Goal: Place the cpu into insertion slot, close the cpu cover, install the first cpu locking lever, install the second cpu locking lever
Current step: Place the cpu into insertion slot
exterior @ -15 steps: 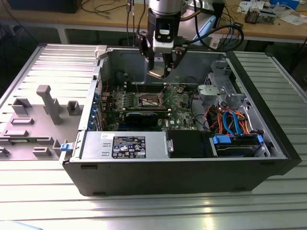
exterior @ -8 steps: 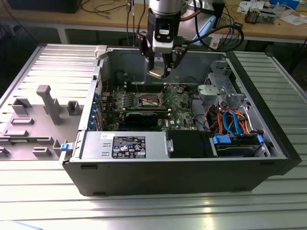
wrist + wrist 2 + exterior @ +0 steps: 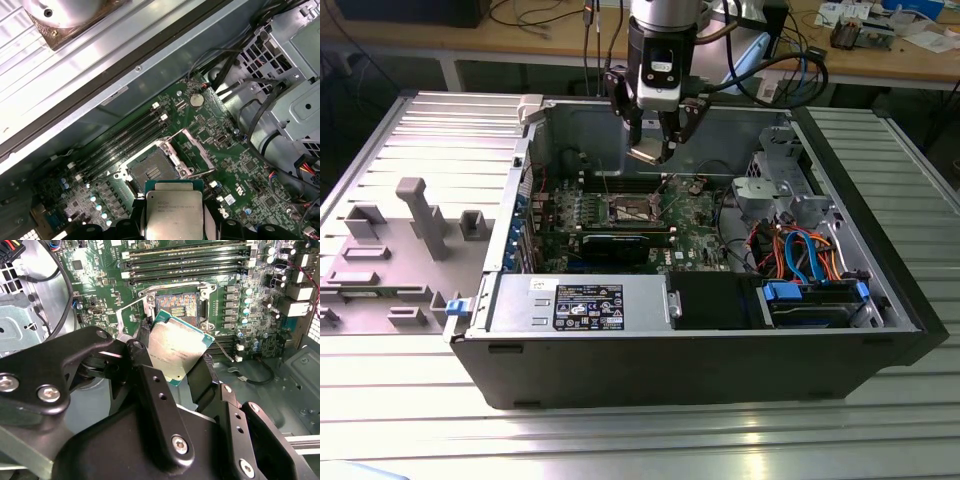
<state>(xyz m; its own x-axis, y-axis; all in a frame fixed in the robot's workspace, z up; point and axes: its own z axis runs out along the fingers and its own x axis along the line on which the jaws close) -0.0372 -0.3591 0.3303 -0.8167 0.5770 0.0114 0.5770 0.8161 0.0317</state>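
My gripper (image 3: pixel 172 357) is shut on the cpu (image 3: pixel 177 351), a flat silvery chip with a green edge, held by its two sides above the motherboard. The same cpu (image 3: pixel 174 210) hangs just short of the insertion slot (image 3: pixel 151 172), whose golden-brown centre lies bare. In the second wrist view the insertion slot (image 3: pixel 178 305) sits right beyond the chip. The cpu cover (image 3: pixel 192 146) stands swung open beside the socket. In the exterior view the gripper (image 3: pixel 652 150) hovers well above the insertion slot (image 3: pixel 627 209) inside the open computer case.
Long black memory slots (image 3: pixel 185 265) run beside the socket. A grey power-supply box (image 3: pixel 578 303) lies at the case's front. A metal drive cage (image 3: pixel 778 190) with coloured cables (image 3: pixel 800 255) fills the exterior view's right. The case wall (image 3: pixel 125 65) stands close behind the board.
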